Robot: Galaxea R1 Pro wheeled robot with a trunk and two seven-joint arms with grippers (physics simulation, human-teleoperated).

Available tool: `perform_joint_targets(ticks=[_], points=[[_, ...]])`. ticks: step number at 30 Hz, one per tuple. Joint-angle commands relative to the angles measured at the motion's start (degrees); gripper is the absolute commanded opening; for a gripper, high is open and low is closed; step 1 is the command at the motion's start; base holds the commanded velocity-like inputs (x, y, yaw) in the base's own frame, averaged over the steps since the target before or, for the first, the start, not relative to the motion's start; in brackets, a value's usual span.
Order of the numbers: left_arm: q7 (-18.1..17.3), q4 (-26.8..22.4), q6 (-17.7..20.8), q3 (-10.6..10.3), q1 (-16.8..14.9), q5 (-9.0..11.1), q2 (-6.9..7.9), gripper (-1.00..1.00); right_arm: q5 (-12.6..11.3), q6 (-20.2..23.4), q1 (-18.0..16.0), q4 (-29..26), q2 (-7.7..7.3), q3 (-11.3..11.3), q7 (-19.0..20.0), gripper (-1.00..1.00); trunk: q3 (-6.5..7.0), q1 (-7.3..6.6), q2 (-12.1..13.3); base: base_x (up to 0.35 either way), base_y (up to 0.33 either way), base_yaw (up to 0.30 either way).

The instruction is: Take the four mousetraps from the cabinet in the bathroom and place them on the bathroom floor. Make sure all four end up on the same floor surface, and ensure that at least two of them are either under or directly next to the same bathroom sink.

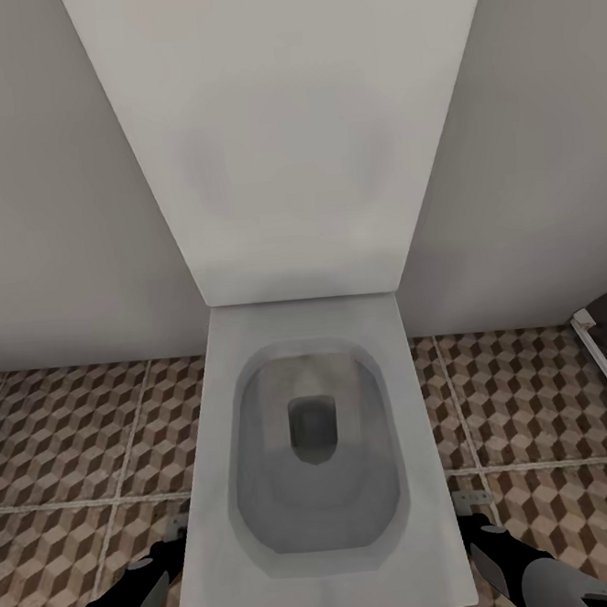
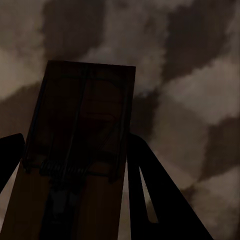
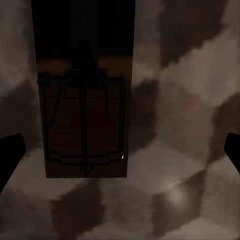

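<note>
Bathroom shot, looking down from the head camera. A white rectangular ceramic toilet (image 1: 426, 440) is seen dead centre, with its tall white lid (image 1: 288, 130) up against the plain pale wall (image 1: 44, 179). The bathroom floor of square tiles printed with brown, beige and white cubes (image 1: 76, 434) is spread out on both sides of it. The black-and-grey left arm (image 1: 127, 600) and right arm (image 1: 520, 565) are seen low down, one on each side of the bowl.

In the left wrist view, the first mousetrap, a flat brown wooden rectangle with dark wire parts (image 2: 85, 110), is pinched by the left gripper (image 2: 77, 137). One dark finger (image 2: 150, 180) is pressed against each long edge, and the board runs back along the fingers with the tiles behind it. Whether its far end is touching the floor can't be told.

In the right wrist view, the second mousetrap, the same kind of brown board with a wire frame (image 3: 82, 115), is laid flat on the tiles. The right gripper (image 3: 125, 140) is spread wide above it. One fingertip (image 3: 10, 150) is just off one side of the trap, and the other sits well clear on the opposite side.
</note>
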Motion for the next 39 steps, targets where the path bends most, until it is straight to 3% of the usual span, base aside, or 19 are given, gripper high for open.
perform_joint_targets(ticks=[1,10,11,39], points=[[-0.29,0.07,-0.08,-1.23,0.0,0.85,0.01,-1.0,0.6,-0.2,-0.02,0.07,-0.01,-0.5,0.2,1.0,-0.03,0.0,-0.01,0.0,0.0,0.0],[-0.3,0.07,-0.08,-1.23,0.0,0.85,0.01,-1.0,0.6,-0.2,-0.02,0.08,-0.01,-0.5,0.2,1.0,-0.03,0.0,-0.01,0.0,0.0,0.0],[-0.3,0.07,-0.08,-1.23,0.0,0.85,0.01,1.0,0.6,-0.2,-0.02,0.09,-0.01,-0.5,0.2,1.0,-0.03,0.0,-0.01,0.0,0.0,0.0],[-0.29,0.07,-0.08,-1.32,0.0,0.77,0.01,1.0,0.6,-0.2,-0.02,0.08,-0.01,-0.47,0.2,1.0,-0.03,0.0,-0.01,0.0,0.0,0.0]])
